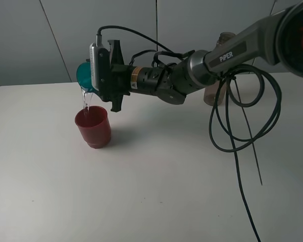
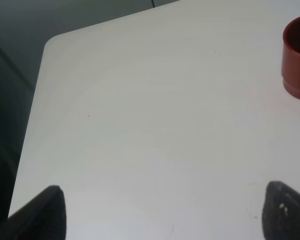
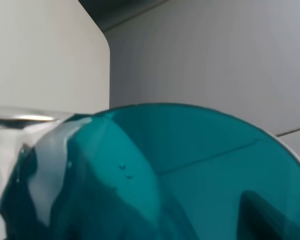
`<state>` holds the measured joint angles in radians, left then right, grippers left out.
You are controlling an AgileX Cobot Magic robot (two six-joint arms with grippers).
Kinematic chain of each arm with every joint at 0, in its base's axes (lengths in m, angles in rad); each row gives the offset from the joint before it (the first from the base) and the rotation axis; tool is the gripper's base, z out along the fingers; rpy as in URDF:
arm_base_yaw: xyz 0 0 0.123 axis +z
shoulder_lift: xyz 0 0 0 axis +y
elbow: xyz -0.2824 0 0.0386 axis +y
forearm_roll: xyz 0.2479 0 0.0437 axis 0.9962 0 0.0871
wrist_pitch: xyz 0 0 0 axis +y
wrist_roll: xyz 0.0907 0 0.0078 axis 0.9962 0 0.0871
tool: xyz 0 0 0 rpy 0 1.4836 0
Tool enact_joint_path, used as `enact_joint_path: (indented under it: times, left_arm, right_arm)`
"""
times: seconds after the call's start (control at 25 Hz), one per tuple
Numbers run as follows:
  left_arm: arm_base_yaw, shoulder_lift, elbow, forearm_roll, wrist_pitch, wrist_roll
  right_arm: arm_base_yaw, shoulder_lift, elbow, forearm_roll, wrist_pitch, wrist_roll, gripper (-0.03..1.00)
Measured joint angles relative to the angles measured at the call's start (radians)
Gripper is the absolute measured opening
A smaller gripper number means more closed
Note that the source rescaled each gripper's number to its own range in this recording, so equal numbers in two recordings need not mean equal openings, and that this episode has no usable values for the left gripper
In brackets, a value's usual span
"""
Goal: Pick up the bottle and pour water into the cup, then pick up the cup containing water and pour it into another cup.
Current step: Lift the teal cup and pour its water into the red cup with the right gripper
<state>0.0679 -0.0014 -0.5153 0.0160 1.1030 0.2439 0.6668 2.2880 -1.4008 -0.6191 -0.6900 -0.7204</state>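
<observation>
- The right gripper (image 1: 97,83) reaches across the middle of the white table (image 1: 156,191) from the right side. Its jaws are closed tight on the side of a teal cup (image 1: 83,74), which it holds in the air tipped almost level.
- A thin stream of water (image 1: 85,103) falls from the teal cup's lowered lip into the red cup (image 1: 93,127) directly below.
- The red cup stands upright on the table, in the left half of the high view. It does not touch the teal cup above it, and only the falling water joins the two.
- In the right wrist view the teal cup fills roughly the lower half of the picture, with clear water gathered at its rim. The gripper's own fingers cannot be clearly made out there.
- The bottle (image 1: 211,95), smoky brown, stands upright toward the back of the table on the right. It is largely hidden behind the right arm (image 1: 232,53) and its looping black cables (image 1: 237,136), and it is well apart from both cups.
- The left gripper (image 2: 167,212) does not appear in the high view. Its wrist camera shows two dark fingertips (image 2: 50,212) spread wide above bare table with nothing between them, and the red cup at the edge of that picture.
</observation>
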Motion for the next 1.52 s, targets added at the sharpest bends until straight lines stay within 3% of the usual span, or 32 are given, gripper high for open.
enact_joint_path:
  times: [1.52]
  left_arm:
    - [0.000,0.000,0.000,0.000,0.000,0.000]
  right_arm:
    - [0.000,0.000,0.000,0.031,-0.053,-0.514,0.04]
